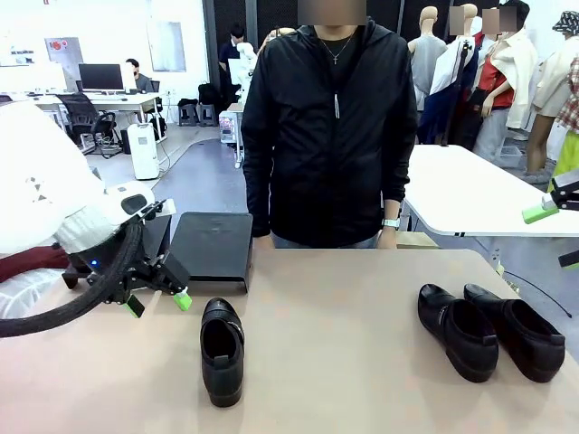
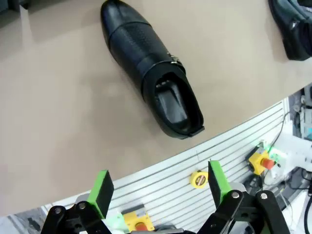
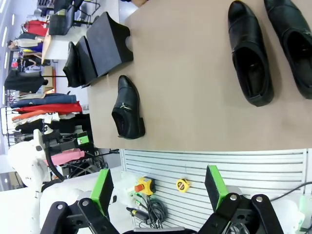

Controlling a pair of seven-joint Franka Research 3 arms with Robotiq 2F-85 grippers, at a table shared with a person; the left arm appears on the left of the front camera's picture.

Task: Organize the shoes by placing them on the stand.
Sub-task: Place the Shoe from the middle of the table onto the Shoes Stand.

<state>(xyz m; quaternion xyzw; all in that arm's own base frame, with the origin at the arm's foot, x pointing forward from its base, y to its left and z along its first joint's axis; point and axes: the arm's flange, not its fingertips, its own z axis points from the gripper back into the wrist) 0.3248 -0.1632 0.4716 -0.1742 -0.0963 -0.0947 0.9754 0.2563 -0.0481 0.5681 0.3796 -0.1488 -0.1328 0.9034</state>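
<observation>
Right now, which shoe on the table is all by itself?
The shoe lying close to the left gripper, just in front of the stand. The other two shoes sit side by side over on the right.

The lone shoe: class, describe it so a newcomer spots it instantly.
Find the tan tabletop. On its left half, before the matte-black sloped stand, lies one glossy black leather dress shoe. It lies alone; two other black shoes sit paired at the right.
</observation>
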